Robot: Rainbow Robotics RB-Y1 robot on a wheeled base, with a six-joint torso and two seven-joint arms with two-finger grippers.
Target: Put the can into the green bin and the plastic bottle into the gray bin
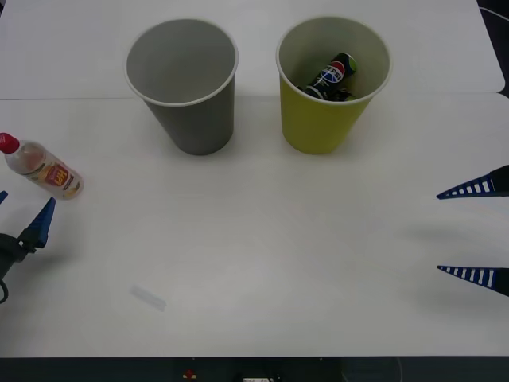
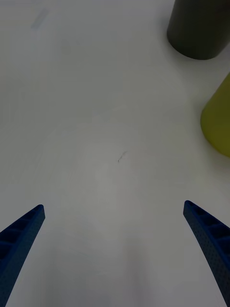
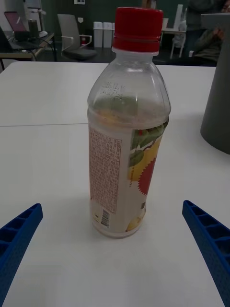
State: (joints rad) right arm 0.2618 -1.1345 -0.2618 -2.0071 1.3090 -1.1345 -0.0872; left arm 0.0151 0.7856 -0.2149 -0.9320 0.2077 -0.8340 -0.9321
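The bottle (image 1: pixel 41 169) stood upright on the bench (image 1: pixel 262 263), red cap up, long axis vertical, at the bench's left edge and well apart from the bins. My left gripper (image 3: pixel 115 249) sat just before it, spread wide, touching nothing. The can (image 1: pixel 334 76) lay tilted inside the green bin (image 1: pixel 326 119), its top leaning toward the far right wall. The gray bin (image 1: pixel 195 119) stood beside it, both tapered paper cups with white rims. My right gripper (image 1: pixel 477 232) hung released over the smooth white bench at the right. Chairs and desks stood in the room behind.
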